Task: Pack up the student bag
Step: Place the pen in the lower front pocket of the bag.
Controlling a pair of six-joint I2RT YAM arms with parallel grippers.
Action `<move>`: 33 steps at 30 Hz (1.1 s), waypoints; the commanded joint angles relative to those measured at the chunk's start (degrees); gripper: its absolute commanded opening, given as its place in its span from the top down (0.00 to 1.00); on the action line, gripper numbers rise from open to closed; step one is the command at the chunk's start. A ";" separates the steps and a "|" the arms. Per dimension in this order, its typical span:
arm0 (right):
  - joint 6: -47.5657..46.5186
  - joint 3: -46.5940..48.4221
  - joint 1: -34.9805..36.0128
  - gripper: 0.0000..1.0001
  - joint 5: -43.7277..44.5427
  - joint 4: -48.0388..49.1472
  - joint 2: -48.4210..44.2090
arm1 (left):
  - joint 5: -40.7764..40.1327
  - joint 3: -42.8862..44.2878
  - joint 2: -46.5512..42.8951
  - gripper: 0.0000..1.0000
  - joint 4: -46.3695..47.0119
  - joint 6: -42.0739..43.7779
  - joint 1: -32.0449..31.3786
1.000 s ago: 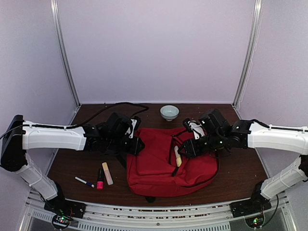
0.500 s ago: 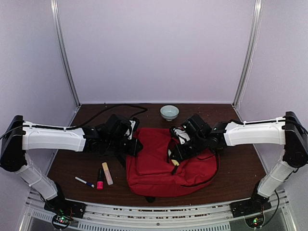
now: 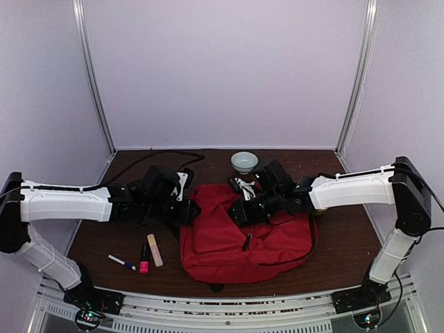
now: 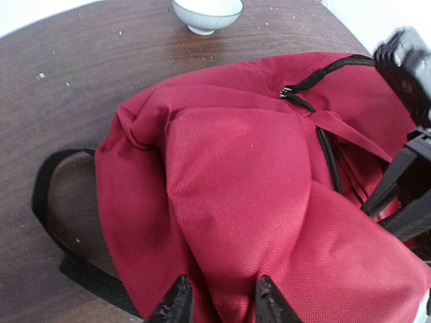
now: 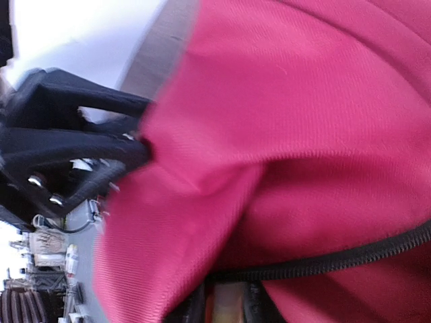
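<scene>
The student bag [image 3: 243, 236], a red backpack, lies flat mid-table. My left gripper [image 3: 182, 211] is partly open around the red fabric at the bag's left edge; the left wrist view shows the cloth [image 4: 256, 175] between its fingertips [image 4: 177, 304]. My right gripper [image 3: 239, 208] reaches under the raised red flap at the bag's top. In the right wrist view the gripper [image 5: 225, 311] is shut on a pale cream marker-like object [image 5: 226, 299], just behind the black zipper [image 5: 323, 262] and under red fabric [image 5: 303, 101]. The object is hidden in the top view.
A white bowl [image 3: 244, 161] stands behind the bag. A blue-and-white pen [image 3: 122, 262], a pink highlighter [image 3: 144, 258] and a peach highlighter [image 3: 155, 250] lie left of the bag. A black cable [image 3: 159, 154] runs along the back. A black strap [image 4: 47, 202] loops left of the bag.
My right gripper has moved left with the cream object, from on top of the bag to under its flap. The left gripper has drawn the bag's edge slightly left.
</scene>
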 commanded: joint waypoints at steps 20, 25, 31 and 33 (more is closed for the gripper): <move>-15.95 2.63 -0.75 0.48 28.37 -22.18 -18.41 | -2.47 -9.16 -14.06 0.15 -28.28 -23.76 3.25; -16.54 0.86 -0.74 0.48 27.96 -20.04 -20.09 | -5.90 -12.29 -15.71 0.56 -34.31 -30.28 1.05; -17.34 -0.11 -0.72 0.48 27.29 -19.92 -19.68 | -6.44 -14.65 -14.80 0.52 -35.60 -34.91 -0.85; -17.30 -0.86 -0.75 0.48 27.12 -19.19 -19.93 | -5.98 -15.64 -13.39 0.52 -34.72 -34.66 -0.84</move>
